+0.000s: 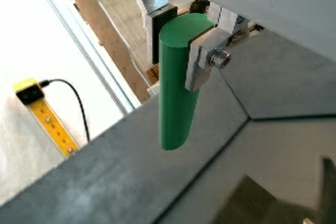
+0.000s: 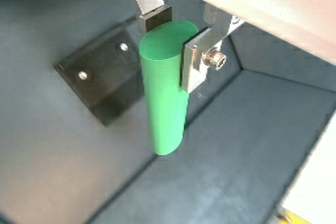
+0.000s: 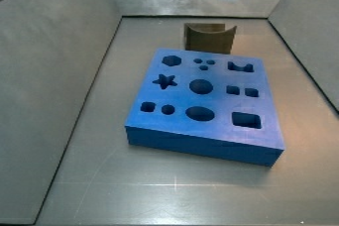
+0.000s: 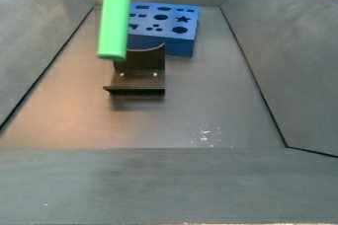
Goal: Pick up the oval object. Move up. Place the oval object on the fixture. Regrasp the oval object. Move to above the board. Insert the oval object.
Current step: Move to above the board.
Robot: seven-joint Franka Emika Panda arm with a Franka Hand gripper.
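Note:
The oval object is a bright green rod hanging upright, also seen in a wrist view. My gripper is shut on its upper end, one silver finger plate pressed on each side. In a side view the oval object hangs in the air over the left part of the fixture, well clear of the floor. The fixture shows as a dark plate with screws below the rod. The blue board lies flat with its shaped holes up, the fixture just behind it. The board lies beyond the fixture.
Grey sloped walls close in the floor on all sides. A yellow strip with a black cable lies outside the wall.

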